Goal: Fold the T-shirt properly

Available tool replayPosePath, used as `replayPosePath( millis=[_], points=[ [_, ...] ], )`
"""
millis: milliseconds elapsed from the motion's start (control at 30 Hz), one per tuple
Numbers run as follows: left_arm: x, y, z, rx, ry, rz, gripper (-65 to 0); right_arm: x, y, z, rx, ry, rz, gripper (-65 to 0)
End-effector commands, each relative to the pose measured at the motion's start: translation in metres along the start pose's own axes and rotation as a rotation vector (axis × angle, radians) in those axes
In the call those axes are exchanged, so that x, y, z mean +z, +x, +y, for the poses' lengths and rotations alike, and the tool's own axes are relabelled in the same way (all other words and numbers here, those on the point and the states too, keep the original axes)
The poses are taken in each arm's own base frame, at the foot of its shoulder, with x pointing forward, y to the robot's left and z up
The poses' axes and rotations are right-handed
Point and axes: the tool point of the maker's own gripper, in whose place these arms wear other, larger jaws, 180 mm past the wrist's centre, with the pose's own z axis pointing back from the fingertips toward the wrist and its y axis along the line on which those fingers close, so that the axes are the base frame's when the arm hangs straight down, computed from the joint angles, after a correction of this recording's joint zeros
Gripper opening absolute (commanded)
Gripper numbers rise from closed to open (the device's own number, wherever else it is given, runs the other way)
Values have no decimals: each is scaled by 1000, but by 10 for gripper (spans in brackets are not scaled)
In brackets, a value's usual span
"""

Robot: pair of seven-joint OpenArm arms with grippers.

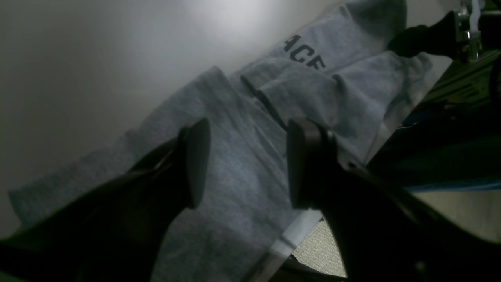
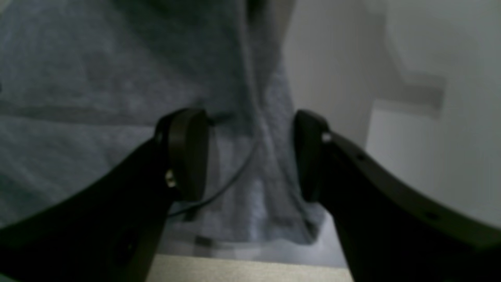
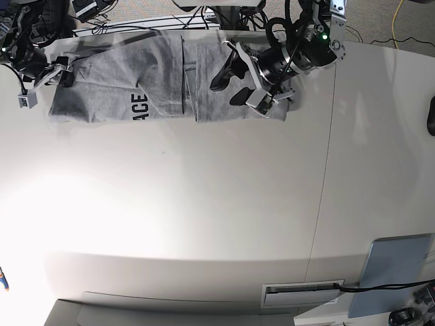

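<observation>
Both hands spread over the half-folded shirt

The T-shirt lies under the part-open, empty left hand and right hand, along the bench edge; a shallow pinch of one layer could drag the fold askew, or tip cloth overboard.

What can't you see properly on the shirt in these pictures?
- T-shirt lettering: base view shows only "ACE"; a fold covers the rest.
- Its far hem: left wrist view, hidden behind the left gripper.
- Fabric detail: right wrist view, blurred around the right gripper.
</observation>
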Motion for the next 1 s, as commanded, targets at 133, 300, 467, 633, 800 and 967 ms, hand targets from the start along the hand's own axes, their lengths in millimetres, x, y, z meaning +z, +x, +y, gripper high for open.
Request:
replayPosePath(
  millis=[133, 300, 467, 633, 800, 967],
  points=[
    [2, 11, -4, -4, -13, -46, -326, 5, 5, -5, 23, -14, 8, -308],
    [2, 11, -4, -4, -13, -45, -326, 19, 30, -14, 59, -7, -29, -308],
    [2, 11, -4, -5, -13, -45, -326, 23, 39, -21, 85, -38, -34, -308],
    [2, 11, -4, -4, -13, -45, -326, 20, 44, -29, 102, -91, -57, -308],
    [2, 11, -4, -4, -13, -44, -326, 8, 32, -31, 68, -67, -25, -308],
    [1, 11, -4, -4, -13, -45, -326, 0, 17, -20, 48, -20, 29, -308]
  ],
)
